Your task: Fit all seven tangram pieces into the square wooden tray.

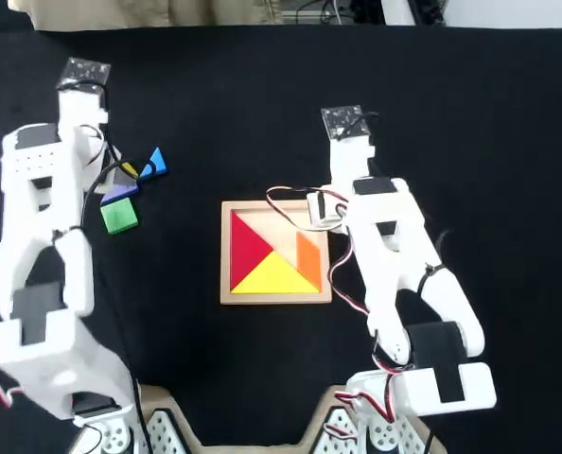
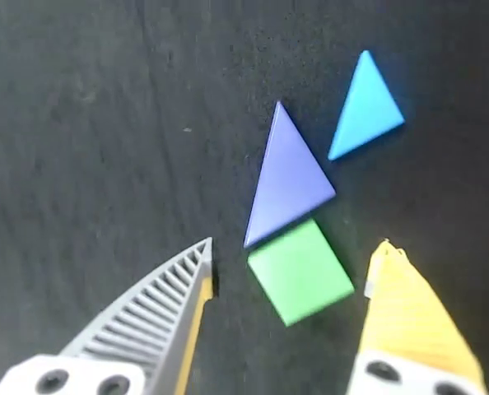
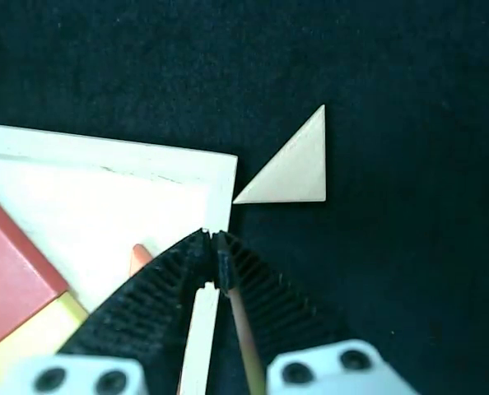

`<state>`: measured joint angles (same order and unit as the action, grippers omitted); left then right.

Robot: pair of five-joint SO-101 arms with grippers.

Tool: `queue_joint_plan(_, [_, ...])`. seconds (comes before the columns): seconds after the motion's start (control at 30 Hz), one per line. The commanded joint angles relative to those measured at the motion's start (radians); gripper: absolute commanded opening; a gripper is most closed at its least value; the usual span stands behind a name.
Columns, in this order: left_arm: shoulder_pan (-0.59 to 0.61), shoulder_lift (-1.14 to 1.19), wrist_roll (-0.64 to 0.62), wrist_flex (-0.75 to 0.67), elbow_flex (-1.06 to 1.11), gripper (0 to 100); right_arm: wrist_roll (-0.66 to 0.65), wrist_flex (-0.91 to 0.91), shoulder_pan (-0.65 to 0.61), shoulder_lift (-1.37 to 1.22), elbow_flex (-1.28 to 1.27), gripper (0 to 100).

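Left gripper (image 2: 296, 247) wide astride green square (image 2: 300, 271), 9 o'clock of tray (image 1: 226, 284); right gripper (image 3: 216, 239) closed at tray's 1 o'clock corner, white triangle (image 3: 294, 169) just outside.

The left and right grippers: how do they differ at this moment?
The left gripper is open; the right gripper is shut. The left hangs over the table, the green square under its gap; the right is at a corner of the wooden tray, near a white triangle. The left's fingers are grey and yellow, the right's black. Both point down.
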<state>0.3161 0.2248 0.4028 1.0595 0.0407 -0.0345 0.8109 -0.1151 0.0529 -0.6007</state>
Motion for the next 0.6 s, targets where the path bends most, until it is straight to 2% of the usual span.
queue_joint_plan(0.0, [-0.012, 0.086, 0.012, -0.066, -0.082, 30, 0.008, -0.038, 0.015, 0.027, 0.001, 1.1])
queue_joint_plan(0.13, [-0.012, 0.201, 0.037, -0.074, -0.162, 30, -0.006, -0.054, 0.014, 0.027, -0.008, 1.1])
queue_joint_plan(0.57, [-0.013, 0.451, 0.006, -0.068, -0.401, 30, -0.026, -0.058, 0.014, 0.027, -0.01, 1.1])
